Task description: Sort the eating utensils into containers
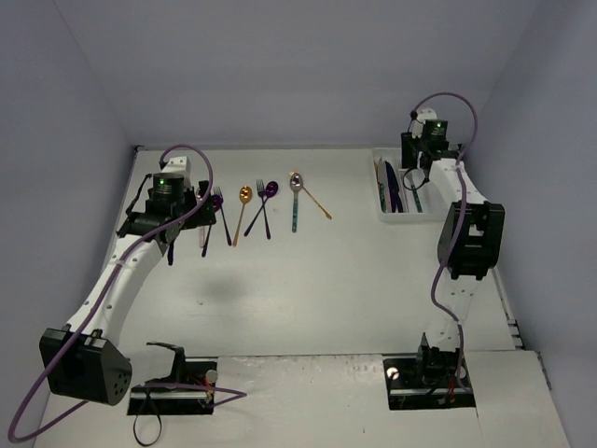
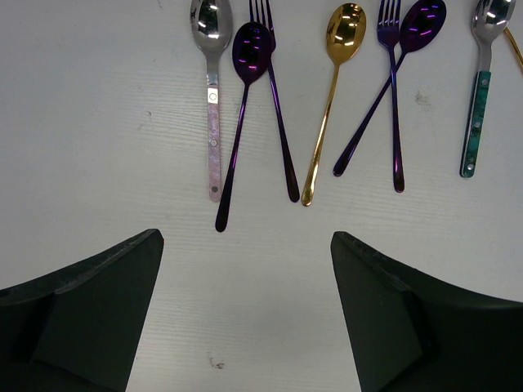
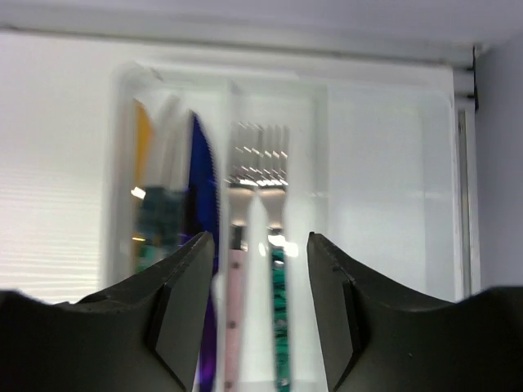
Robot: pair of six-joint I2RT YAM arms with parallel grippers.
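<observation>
Several utensils lie in a row on the table: a silver spoon with a pink handle point(image 2: 212, 106), a purple spoon point(image 2: 243, 131) crossing a purple fork point(image 2: 279, 122), a gold spoon point(image 2: 331, 98), a second purple fork point(image 2: 395, 114) crossing a purple spoon point(image 2: 372, 122), and a silver spoon with a teal handle point(image 2: 477, 114). My left gripper point(image 2: 246, 237) is open and empty just short of their handle ends point(image 1: 182, 233). The white tray point(image 3: 392, 204) holds a dark blue knife point(image 3: 200, 180) in its left compartment and two forks point(image 3: 258, 175) in the middle one. My right gripper point(image 3: 260, 238) hangs open and empty above the forks.
A slim gold utensil point(image 1: 317, 205) lies slanted beside the teal-handled spoon. The tray point(image 1: 399, 217) stands at the far right near the back wall. Side walls close the table left and right. The tray's right compartment shows only white floor.
</observation>
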